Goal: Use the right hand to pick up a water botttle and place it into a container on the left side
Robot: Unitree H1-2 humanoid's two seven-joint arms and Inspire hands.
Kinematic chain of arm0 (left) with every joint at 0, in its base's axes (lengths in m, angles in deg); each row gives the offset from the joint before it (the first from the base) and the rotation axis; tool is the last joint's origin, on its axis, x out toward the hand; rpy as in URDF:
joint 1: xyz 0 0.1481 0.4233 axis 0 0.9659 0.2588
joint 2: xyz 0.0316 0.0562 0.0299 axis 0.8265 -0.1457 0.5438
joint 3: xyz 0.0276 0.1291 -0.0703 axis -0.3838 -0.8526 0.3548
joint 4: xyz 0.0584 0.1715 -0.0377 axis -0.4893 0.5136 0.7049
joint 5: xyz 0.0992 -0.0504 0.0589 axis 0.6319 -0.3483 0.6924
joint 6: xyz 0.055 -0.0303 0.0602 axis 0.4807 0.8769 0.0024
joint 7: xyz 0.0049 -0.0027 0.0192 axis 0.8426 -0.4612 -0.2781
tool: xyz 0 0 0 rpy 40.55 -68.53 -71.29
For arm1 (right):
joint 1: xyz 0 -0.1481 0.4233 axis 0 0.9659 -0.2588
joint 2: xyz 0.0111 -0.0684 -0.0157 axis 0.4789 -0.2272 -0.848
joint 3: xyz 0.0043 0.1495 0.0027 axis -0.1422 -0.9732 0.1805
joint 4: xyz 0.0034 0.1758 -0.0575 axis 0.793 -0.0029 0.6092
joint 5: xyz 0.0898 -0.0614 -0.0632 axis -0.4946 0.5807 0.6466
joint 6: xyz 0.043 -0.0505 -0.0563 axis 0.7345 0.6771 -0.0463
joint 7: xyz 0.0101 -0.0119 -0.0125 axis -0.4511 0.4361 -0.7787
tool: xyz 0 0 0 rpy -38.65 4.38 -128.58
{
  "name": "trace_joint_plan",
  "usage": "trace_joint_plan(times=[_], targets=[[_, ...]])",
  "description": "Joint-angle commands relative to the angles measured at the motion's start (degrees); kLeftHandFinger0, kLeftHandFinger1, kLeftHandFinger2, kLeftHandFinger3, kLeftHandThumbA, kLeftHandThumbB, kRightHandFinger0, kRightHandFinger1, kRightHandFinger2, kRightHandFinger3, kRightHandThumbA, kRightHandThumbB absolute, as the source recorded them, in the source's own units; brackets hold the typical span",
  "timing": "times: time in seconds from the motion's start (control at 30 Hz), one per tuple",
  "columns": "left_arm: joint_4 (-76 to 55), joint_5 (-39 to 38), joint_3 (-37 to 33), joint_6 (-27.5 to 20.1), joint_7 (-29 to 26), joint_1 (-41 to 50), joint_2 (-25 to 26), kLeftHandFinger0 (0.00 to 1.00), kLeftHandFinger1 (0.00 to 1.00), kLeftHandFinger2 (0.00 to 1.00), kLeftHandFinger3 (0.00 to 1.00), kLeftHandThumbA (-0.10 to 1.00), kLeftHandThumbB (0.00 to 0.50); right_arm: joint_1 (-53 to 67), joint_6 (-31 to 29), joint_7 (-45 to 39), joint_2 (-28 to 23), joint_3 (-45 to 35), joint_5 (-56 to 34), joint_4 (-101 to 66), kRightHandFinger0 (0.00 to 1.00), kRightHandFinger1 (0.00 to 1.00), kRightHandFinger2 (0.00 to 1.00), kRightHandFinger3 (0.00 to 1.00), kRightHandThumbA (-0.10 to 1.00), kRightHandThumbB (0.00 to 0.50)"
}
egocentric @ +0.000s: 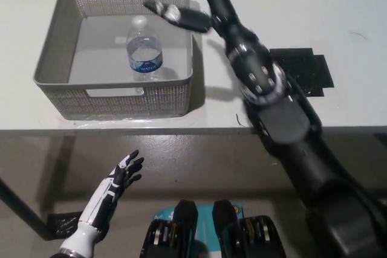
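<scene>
The black right hand (pixel 193 5), fingers apart and empty, is rising away from the clear plastic water bottle (pixel 144 52) that is apparently standing upright in the grey perforated basket (pixel 51 49); a stray finger clipping it could tip it.

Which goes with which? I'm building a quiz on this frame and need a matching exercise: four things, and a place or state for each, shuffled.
Things:
1. water bottle
2. left hand
3. right hand
4. black patch

Places or states:
A. open, low, in front of the table edge
B. flat on the table, right of the arm
C. upright inside the grey basket
D. open, raised over the basket's right rim

Pairs: 1-C, 2-A, 3-D, 4-B
</scene>
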Motion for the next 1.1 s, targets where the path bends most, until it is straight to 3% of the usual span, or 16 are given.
trace_joint_plan(times=[0.0, 0.17, 0.3, 0.4, 0.47, 0.63, 0.83, 1.07], targets=[[-2.9, -1.8, 1.2, -0.2, 0.7, -1.5, 1.3, 1.0, 1.0, 1.0, 1.0, 1.0, 0.182, 17.3, 8.9, -7.9, -10.8, -4.4, -9.9, -52.0, 1.0, 1.0, 1.0, 1.0, 1.0, 0.484], [-3.2, -2.5, 1.5, -0.1, 0.7, -1.0, 1.1, 1.0, 1.0, 1.0, 1.0, 1.0, 0.184, 30.9, 10.1, -7.3, -12.4, -4.7, -10.2, -60.5, 1.0, 1.0, 1.0, 1.0, 1.0, 0.5], [-2.7, -2.8, 1.7, -1.1, 0.5, -0.6, 0.8, 1.0, 1.0, 1.0, 1.0, 1.0, 0.184, 39.3, 7.5, -6.8, -13.4, -4.2, -9.1, -61.2, 1.0, 1.0, 1.0, 1.0, 1.0, 0.497], [-3.0, -3.1, 1.9, -1.0, 0.4, -0.5, 0.6, 1.0, 1.0, 1.0, 1.0, 1.0, 0.177, 44.4, 5.8, -7.9, -14.7, -3.1, -12.0, -59.3, 1.0, 1.0, 1.0, 1.0, 1.0, 0.424], [-2.7, -2.6, 1.9, -1.1, -0.1, -0.6, 0.3, 1.0, 1.0, 1.0, 1.0, 1.0, 0.18, 47.2, 4.4, -8.1, -14.5, -2.5, -12.7, -55.3, 1.0, 1.0, 1.0, 1.0, 1.0, 0.427], [-2.9, -3.0, 2.1, -0.9, 0.0, -0.3, 0.3, 1.0, 1.0, 1.0, 1.0, 1.0, 0.185, 50.7, 5.7, -9.2, -13.4, -1.6, -15.5, -50.4, 1.0, 1.0, 1.0, 1.0, 1.0, 0.414], [-2.6, -2.8, 3.1, -1.5, -0.2, 0.2, 1.3, 1.0, 1.0, 1.0, 1.0, 1.0, 0.147, 51.4, 6.4, -11.3, -10.7, -1.9, -20.3, -41.8, 1.0, 1.0, 1.0, 1.0, 1.0, 0.386], [-3.0, -2.6, 4.2, -0.7, -0.3, 0.8, 0.5, 1.0, 1.0, 1.0, 1.0, 1.0, 0.155, 51.1, 9.0, -13.4, -10.5, -1.7, -21.3, -39.6, 1.0, 1.0, 1.0, 1.0, 1.0, 0.313]])
